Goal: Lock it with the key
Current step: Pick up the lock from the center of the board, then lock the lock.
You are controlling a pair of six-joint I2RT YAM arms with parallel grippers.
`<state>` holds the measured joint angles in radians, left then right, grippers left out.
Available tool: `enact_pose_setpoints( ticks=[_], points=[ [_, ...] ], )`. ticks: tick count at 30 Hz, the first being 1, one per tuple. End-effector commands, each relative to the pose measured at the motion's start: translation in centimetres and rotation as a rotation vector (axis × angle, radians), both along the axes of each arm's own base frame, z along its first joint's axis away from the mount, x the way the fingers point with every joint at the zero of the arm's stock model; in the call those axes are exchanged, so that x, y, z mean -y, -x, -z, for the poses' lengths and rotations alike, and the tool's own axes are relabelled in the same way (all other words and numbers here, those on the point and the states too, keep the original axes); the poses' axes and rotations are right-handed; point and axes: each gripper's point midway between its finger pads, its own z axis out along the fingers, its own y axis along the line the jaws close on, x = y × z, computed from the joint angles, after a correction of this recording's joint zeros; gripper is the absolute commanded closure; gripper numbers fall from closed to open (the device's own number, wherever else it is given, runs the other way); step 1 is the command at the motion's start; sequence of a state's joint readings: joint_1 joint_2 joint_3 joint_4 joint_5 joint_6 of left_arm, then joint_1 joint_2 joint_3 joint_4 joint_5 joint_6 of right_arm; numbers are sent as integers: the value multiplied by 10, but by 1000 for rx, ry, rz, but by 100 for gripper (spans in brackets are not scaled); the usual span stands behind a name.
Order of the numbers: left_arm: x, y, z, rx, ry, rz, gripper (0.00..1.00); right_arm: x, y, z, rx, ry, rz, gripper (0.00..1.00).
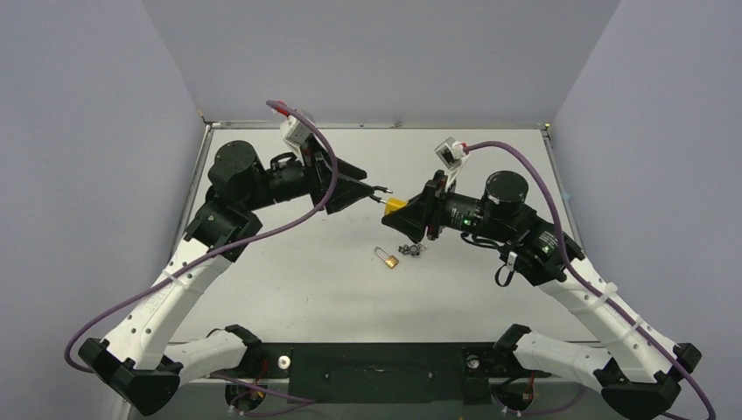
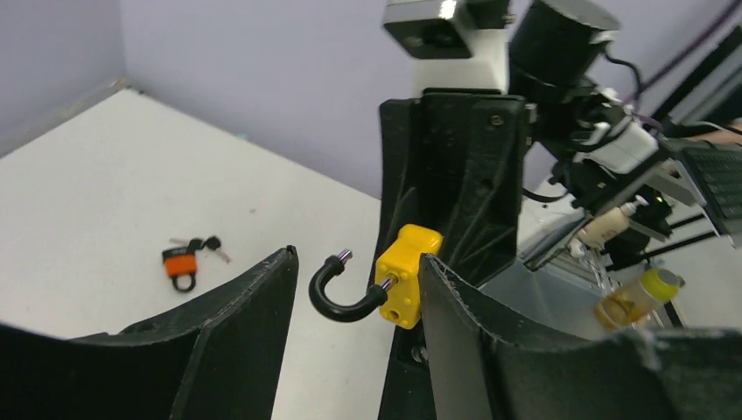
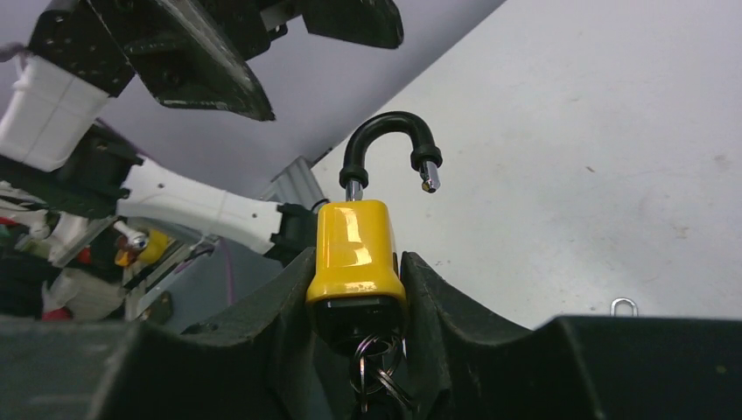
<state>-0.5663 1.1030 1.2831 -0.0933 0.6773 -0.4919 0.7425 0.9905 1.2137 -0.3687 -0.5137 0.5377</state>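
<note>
A yellow padlock [image 3: 354, 245] with a black-coated shackle [image 3: 385, 144] swung open is held off the table. My right gripper [image 3: 356, 262] is shut on its body, also seen in the top view [image 1: 404, 214]. A black key head with a key ring [image 3: 376, 363] sits under the padlock's base between the fingers. My left gripper [image 2: 354, 258] is open. Its fingers stand on either side of the open shackle [image 2: 341, 293] without touching it, just left of the yellow body [image 2: 407, 276]. In the top view the left gripper [image 1: 363, 185] meets the padlock [image 1: 395, 206] at mid-table.
A small orange padlock [image 1: 389, 258] with a bunch of keys [image 1: 413, 249] lies on the white table [image 1: 289, 289] just below the two grippers. Another padlock shows in the left wrist view [image 2: 181, 262]. Grey walls enclose the table on three sides.
</note>
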Motion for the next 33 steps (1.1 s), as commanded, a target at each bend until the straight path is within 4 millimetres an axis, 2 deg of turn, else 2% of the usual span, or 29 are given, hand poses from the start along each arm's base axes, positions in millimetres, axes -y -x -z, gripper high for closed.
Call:
enact_pose_setpoints(
  ticks=[1,8,18,26,33],
  points=[
    [9,46,-51,215,75,247,49,7,39,-53,57,-158,-131,100],
    [19,74,-53,207,92,429,49,14,55,-77,80,-225,-167,100],
    [25,90,-48,199,82,488,50,22,57,-89,104,-233,-134,100],
    [26,99,-43,182,60,498,60,30,52,-92,122,-229,-75,100],
    [23,108,-50,194,73,496,69,33,49,-91,134,-218,-48,100]
  ],
)
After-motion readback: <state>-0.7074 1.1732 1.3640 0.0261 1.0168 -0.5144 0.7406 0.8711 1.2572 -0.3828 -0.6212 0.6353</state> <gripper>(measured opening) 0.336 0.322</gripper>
